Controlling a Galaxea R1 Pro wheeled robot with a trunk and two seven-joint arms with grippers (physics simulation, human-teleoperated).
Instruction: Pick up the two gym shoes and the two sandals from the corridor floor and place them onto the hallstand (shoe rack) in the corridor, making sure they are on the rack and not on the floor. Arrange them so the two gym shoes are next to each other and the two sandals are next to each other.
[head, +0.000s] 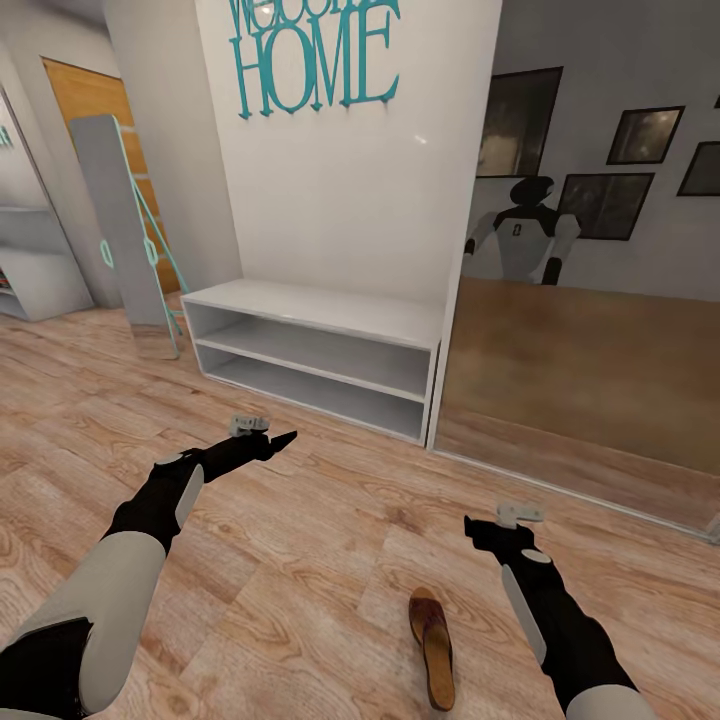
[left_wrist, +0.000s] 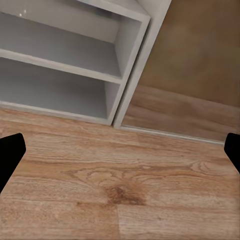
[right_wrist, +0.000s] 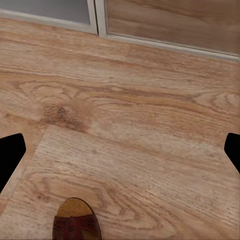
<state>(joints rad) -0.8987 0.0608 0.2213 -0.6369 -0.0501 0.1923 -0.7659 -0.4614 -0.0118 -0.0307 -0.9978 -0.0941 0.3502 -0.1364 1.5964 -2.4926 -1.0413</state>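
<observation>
Nearest the robot, one brown leather slip-on sandal (head: 432, 646) with a tan footbed lies on the light wood-plank corridor floor (head: 330, 540), between the two arms and closer to the right one. The right gripper (head: 500, 522) hangs just beyond the sandal's toe, spread wide and empty, as the right wrist view shows by the dark fingertips (right_wrist: 10, 152) at opposite edges. The left gripper (head: 268, 438) hovers farther ahead over bare planks, likewise spread with nothing between its fingers (left_wrist: 9, 150). Beyond it stands the pale grey-white hallstand (head: 320, 310), its two low tiers bare beneath a tall back panel. A mirror panel (head: 590, 330) beside it reflects the robot. The sandal's heel end is fully in view just above the head picture's bottom edge. Reaching back for the sandal risks a clumsy grasp: the flat sole could slide away if a finger nudges it first.
</observation>
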